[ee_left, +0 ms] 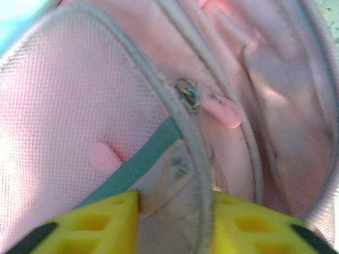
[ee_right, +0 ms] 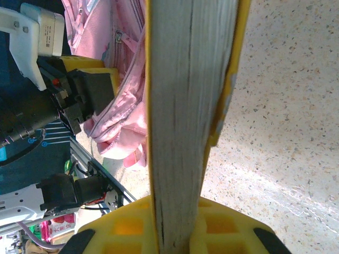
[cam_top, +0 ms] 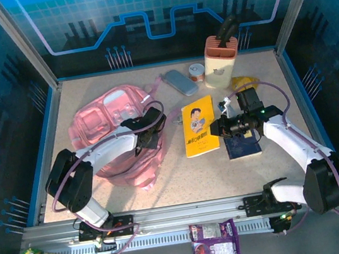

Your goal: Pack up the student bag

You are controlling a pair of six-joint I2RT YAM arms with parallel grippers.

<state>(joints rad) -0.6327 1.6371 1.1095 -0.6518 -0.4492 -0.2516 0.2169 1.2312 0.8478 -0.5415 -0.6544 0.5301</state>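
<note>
We judge the packing barely begun. The student bag, a large soft pink fabric backpack with white trim, lies slumped on the left half of the speckled beige table, and nothing in the pictures shows any item inside it. The things that might go in are all out on or above the tabletop. A thin yellow paperback book is held up just right of the bag, a dark blue hardback book lies further right, and a flat grey pencil case towards the back.

What we read as under way is the opening of the bag. In the left wrist view the left pincer has its two yellow pads around a fold of the bag's trimmed rim, closing on the fabric. The metal zip slider and its pink rubber pull tab sit just beyond the pads. From above, that pincer sits at the bag's right edge, the side facing the books.

The right pincer is closed on the yellow book's page edge (the grey block of pages runs straight up between its pads). From above it grips the book's right side, well apart from the bag, with the book's whole width between them.

Left to do, as we see it: hold the mouth open, carry the book across, then the rest.
</note>
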